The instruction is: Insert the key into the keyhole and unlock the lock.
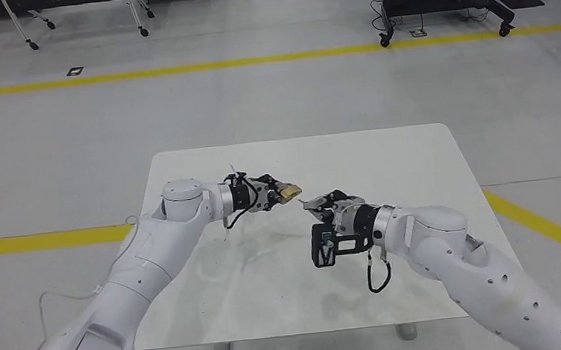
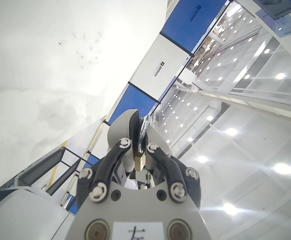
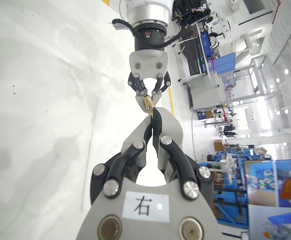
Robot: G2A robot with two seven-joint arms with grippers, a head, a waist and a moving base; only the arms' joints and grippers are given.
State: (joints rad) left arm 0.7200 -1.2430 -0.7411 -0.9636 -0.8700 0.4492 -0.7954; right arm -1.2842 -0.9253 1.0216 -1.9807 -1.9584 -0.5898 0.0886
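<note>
Gripping lock [image 1: 289, 190], left jaws; key [image 1: 311, 204], right.

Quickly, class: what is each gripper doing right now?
Left gripper: closed on the lock.
Right gripper: closed; what it holds cannot be told.

You'll find a white label [image 2: 138, 231] with one black character on the left gripper [image 2: 142, 134] base, and a second label [image 3: 145, 205] on the right gripper [image 3: 152, 122]. A wall panel [image 2: 159, 71] carries a printed logo.
</note>
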